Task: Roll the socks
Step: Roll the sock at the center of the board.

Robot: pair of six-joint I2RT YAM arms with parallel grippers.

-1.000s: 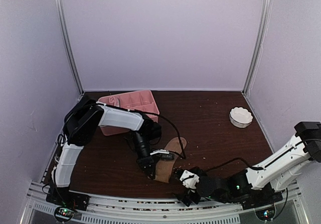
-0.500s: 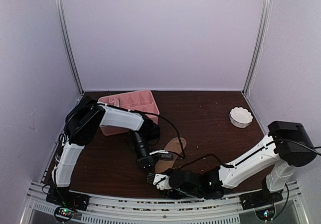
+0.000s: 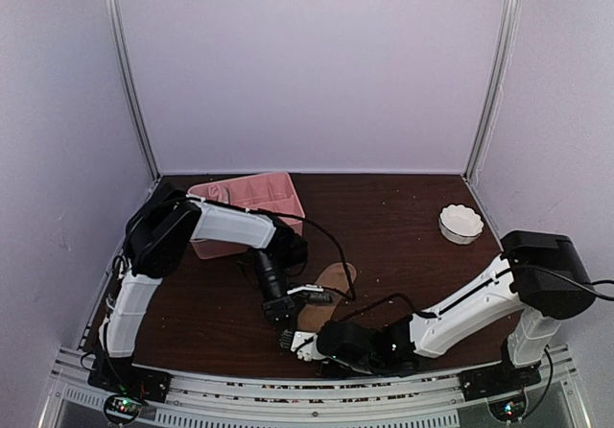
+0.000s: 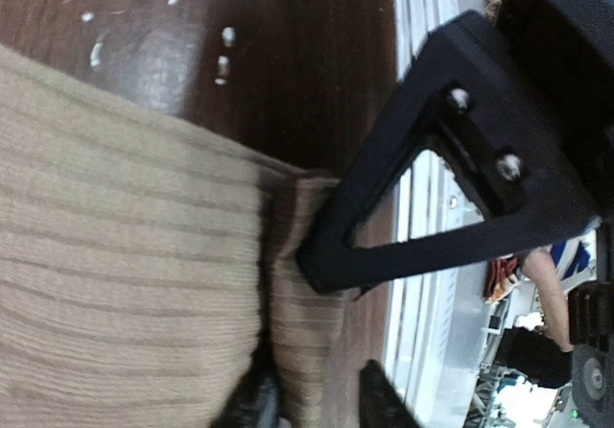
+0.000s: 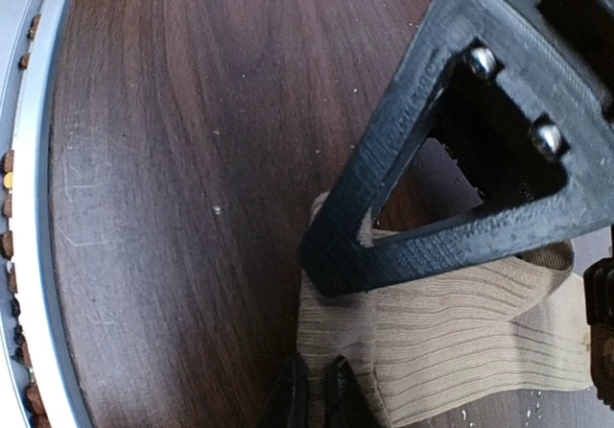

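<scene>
Tan sock (image 3: 331, 279) lies lower centre. Left gripper (image 3: 285, 315) and right gripper (image 3: 300, 344) both crowd its near end, likely to start the roll. The left's jaws are partly open with fabric between them, the right's nearly closed on the fabric.

No legible text, labels, brands, numbers or signs anywhere in view

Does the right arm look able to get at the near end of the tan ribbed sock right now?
Likely yes. The right end effector sits at the near edge of the tan ribbed sock, one finger resting over the fabric, and nothing stands between them.
</scene>
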